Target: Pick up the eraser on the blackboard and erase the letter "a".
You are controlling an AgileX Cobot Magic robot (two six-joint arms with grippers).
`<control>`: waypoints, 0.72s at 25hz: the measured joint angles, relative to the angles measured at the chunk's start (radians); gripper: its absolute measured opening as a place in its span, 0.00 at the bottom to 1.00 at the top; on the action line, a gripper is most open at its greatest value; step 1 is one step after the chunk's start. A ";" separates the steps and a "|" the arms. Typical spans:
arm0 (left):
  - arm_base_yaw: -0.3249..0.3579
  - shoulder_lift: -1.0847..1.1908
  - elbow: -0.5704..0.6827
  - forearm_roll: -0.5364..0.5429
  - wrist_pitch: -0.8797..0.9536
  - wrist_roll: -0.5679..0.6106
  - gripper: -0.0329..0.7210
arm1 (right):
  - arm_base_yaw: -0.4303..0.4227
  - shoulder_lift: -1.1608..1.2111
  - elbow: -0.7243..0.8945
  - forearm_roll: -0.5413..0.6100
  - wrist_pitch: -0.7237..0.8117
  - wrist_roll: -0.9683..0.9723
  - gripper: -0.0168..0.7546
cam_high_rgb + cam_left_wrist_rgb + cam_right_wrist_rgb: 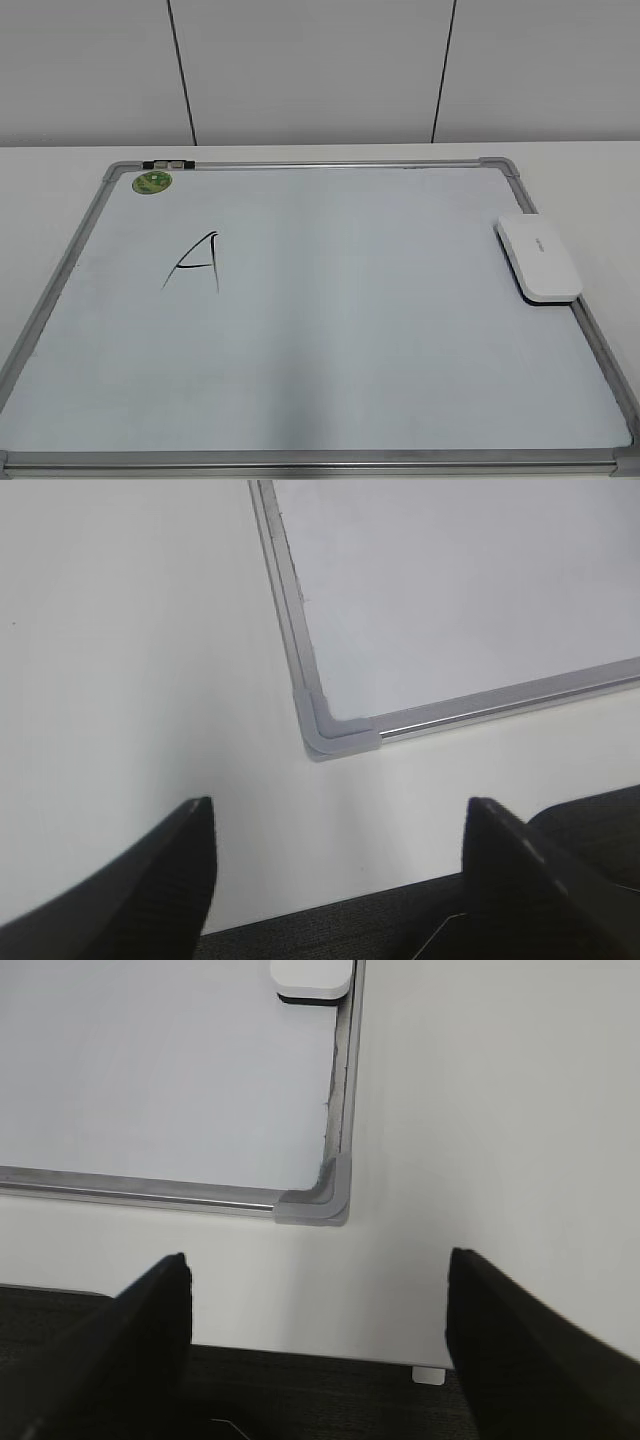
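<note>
The blackboard is a white board with a silver frame, lying flat on the white table. The eraser, a white rounded block with a dark underside, lies on the board's right edge; its near end shows at the top of the right wrist view. One angular capital "A" in black marker is on the board's left half. No small lowercase "a" shows anywhere. My left gripper is open and empty above the table near the board's near-left corner. My right gripper is open and empty near the near-right corner. Neither gripper shows in the exterior view.
A round green sticker sits at the board's far left corner, with a small dark clip on the frame beside it. The table's front edge runs just below both grippers, with dark floor beyond. A grey panelled wall stands behind the table.
</note>
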 joint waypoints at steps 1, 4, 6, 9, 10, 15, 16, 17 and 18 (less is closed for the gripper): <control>0.000 0.000 0.000 0.000 0.000 0.000 0.80 | 0.000 0.000 0.000 0.000 0.000 0.000 0.78; 0.000 -0.020 0.000 0.000 0.000 0.000 0.80 | 0.000 -0.002 0.000 0.000 0.000 0.002 0.78; 0.002 -0.050 0.002 0.000 0.000 -0.002 0.80 | 0.000 -0.011 0.000 0.000 0.000 0.002 0.78; 0.022 -0.125 0.003 0.000 0.000 -0.002 0.79 | -0.019 -0.053 0.000 0.000 0.000 0.002 0.78; 0.032 -0.149 0.003 0.000 0.000 -0.002 0.80 | -0.031 -0.069 0.000 0.000 0.000 0.002 0.78; 0.060 -0.259 0.003 0.000 0.000 -0.002 0.80 | -0.074 -0.182 0.000 0.000 0.000 0.002 0.78; 0.065 -0.275 0.003 0.000 0.000 -0.002 0.80 | -0.075 -0.199 0.000 0.000 0.000 0.002 0.78; 0.070 -0.286 0.003 0.000 0.000 -0.002 0.80 | -0.075 -0.211 0.000 0.000 0.000 0.002 0.78; 0.076 -0.299 0.003 0.000 0.000 -0.002 0.79 | -0.075 -0.218 0.000 0.000 0.000 0.002 0.78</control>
